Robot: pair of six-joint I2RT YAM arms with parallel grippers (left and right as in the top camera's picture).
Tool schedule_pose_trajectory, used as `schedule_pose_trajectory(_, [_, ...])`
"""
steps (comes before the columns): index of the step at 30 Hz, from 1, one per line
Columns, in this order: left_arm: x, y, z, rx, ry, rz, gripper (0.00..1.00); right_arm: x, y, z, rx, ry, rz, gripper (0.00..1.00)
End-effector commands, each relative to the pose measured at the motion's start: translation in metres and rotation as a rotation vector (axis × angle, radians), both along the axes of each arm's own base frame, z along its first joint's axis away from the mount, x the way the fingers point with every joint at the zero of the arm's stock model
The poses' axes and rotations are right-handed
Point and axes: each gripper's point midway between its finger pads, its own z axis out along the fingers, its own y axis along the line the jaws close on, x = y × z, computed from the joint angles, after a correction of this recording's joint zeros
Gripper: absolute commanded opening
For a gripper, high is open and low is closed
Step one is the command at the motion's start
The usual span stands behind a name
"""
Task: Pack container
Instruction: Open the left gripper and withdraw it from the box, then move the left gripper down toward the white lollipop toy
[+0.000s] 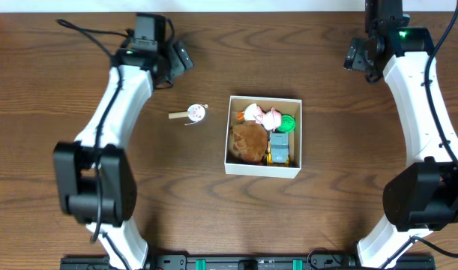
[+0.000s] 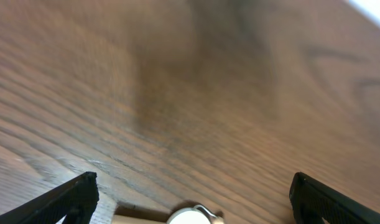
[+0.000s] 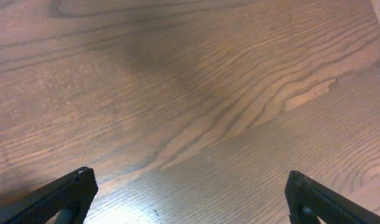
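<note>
Overhead first: the container (image 1: 262,169) sits just right of the table's middle, open side up, and it's busy in there. A brown plush (image 1: 248,142) fills the left half. A pink-and-white figure (image 1: 260,115) lies along the far wall, with a green disc (image 1: 288,122) tucked in the far right corner. A grey-and-yellow toy vehicle (image 1: 279,148) runs down the right wall.

One piece is out on the wood: a small round white toy on a stick (image 1: 193,113), lying flat to the left of the box, near it but clear of the wall. By my read, that's the last one to go in.

The left gripper (image 1: 176,64) hovers beyond it, jaws spread wide with nothing between them. The left wrist view catches the toy's white top at the bottom edge, centred between the fingers (nicely lined up for a descent, I'd say). The right gripper (image 1: 360,58) hangs at the far right, also spread and empty, its wrist view showing bare wood only. I judge it's parked there to leave the lane free.

Room? Plenty of open table (image 1: 64,112) round the loose toy on every side. Inside the box it's tighter: spare space looks slim, mostly on top of the plush, and those thin walls could snag the stick.
</note>
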Motion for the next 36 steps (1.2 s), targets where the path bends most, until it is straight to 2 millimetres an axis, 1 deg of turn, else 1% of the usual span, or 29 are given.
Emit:
schedule_pose_trajectory(1, [-0.004, 0.004, -0.04, 0.01, 0.084, 0.06, 0.98, 0.001, -0.005, 0.012, -0.008, -0.027, -0.005, 0.99])
schedule_pose_trajectory(4, [-0.005, 0.004, -0.065, 0.018, 0.13, 0.06, 0.98, 0.001, -0.005, 0.012, -0.008, -0.027, -0.005, 0.99])
schedule_pose_trajectory(8, [-0.008, 0.004, -0.084, 0.024, 0.171, 0.061, 0.98, 0.001, -0.006, 0.012, -0.008, -0.027, -0.008, 0.99])
schedule_pose_trajectory(13, [-0.011, 0.005, -0.091, 0.027, 0.192, 0.061, 0.98, 0.0, -0.007, 0.012, -0.008, -0.027, -0.01, 0.99])
schedule_pose_trajectory(16, [-0.017, 0.005, -0.093, 0.029, 0.218, 0.066, 0.98, 0.0, -0.007, 0.012, -0.008, -0.027, -0.01, 0.99])
schedule_pose_trajectory(17, [-0.02, 0.005, -0.094, 0.031, 0.231, 0.066, 0.96, 0.0, -0.007, 0.012, -0.008, -0.027, -0.01, 0.99])
schedule_pose_trajectory(18, [-0.023, 0.005, -0.095, 0.034, 0.243, 0.066, 0.79, 0.0, -0.007, 0.012, -0.008, -0.027, -0.01, 0.99])
schedule_pose_trajectory(19, [-0.027, 0.006, -0.096, 0.036, 0.259, 0.066, 0.6, 0.0, -0.007, 0.012, -0.008, -0.027, -0.01, 0.99])
schedule_pose_trajectory(20, [-0.03, 0.006, -0.097, 0.039, 0.273, 0.066, 0.5, 0.0, -0.007, 0.012, -0.008, -0.027, -0.01, 0.99])
schedule_pose_trajectory(21, [-0.033, 0.007, -0.097, 0.041, 0.284, 0.065, 0.44, 0.0, -0.007, 0.012, -0.008, -0.027, -0.01, 0.99])
schedule_pose_trajectory(22, [-0.035, 0.007, -0.098, 0.043, 0.294, 0.065, 0.33, 0.0, -0.007, 0.012, -0.008, -0.027, -0.01, 0.99])
schedule_pose_trajectory(24, [-0.038, 0.008, -0.098, 0.045, 0.304, 0.065, 0.14, 0.0, -0.007, 0.012, -0.008, -0.027, -0.01, 0.99])
schedule_pose_trajectory(25, [-0.038, 0.008, -0.099, 0.045, 0.306, 0.065, 0.09, 0.0, -0.007, 0.012, -0.008, -0.027, -0.01, 0.99])
schedule_pose_trajectory(26, [-0.038, 0.008, -0.099, 0.045, 0.306, 0.066, 0.06, 0.0, -0.007, 0.012, -0.008, -0.027, -0.01, 0.99])
schedule_pose_trajectory(33, [-0.044, 0.009, -0.1, 0.05, 0.329, 0.065, 0.06, 0.0, -0.007, 0.012, -0.008, -0.027, -0.01, 0.99])
schedule_pose_trajectory(36, [-0.05, 0.009, -0.101, 0.055, 0.356, 0.065, 0.06, 0.0, -0.007, 0.012, -0.008, -0.027, -0.01, 0.99])
